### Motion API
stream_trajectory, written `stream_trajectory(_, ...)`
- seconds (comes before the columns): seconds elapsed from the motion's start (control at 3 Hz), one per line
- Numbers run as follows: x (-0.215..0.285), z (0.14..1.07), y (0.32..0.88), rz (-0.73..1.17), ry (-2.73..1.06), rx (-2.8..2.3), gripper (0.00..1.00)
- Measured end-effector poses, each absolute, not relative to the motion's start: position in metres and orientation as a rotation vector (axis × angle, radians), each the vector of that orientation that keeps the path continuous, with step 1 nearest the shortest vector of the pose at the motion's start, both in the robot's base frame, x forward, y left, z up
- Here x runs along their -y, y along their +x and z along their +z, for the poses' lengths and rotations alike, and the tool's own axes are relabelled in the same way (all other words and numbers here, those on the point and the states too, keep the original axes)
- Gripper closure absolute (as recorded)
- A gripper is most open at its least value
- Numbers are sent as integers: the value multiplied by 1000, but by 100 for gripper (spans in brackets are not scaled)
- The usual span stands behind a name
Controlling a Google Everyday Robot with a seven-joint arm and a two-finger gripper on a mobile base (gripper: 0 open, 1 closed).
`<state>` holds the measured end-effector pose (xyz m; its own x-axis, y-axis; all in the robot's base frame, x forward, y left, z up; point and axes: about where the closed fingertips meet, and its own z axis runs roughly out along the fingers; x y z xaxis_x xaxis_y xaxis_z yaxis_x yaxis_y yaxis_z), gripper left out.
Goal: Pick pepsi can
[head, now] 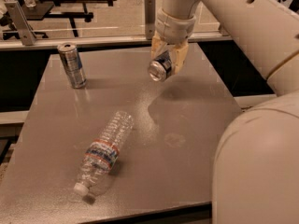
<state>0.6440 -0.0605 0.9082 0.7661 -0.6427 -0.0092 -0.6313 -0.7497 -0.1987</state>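
The pepsi can (160, 67) is dark blue with a silver top rim and is tilted on its side, its top facing the camera. My gripper (168, 59) is shut on it, one tan finger (180, 59) on each side, and holds it in the air above the far middle of the grey table (187, 125). Its shadow lies on the table below it. The white arm comes down from the upper right.
A taller slim silver-grey can (72, 65) stands upright at the far left of the table. A clear plastic bottle (103, 150) with a red and blue label lies on its side at the front left. A railing and benches stand beyond the far edge.
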Motion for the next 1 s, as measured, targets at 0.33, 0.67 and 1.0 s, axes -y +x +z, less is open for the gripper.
stream_trajectory(0.33,56,934,628,-58,-2712,-1058,100)
stream_trajectory(0.67,37,950,634,-71,-2615,-1072,100)
stream_trajectory(1.0,34,950,638,-84,-2602,-1068,100)
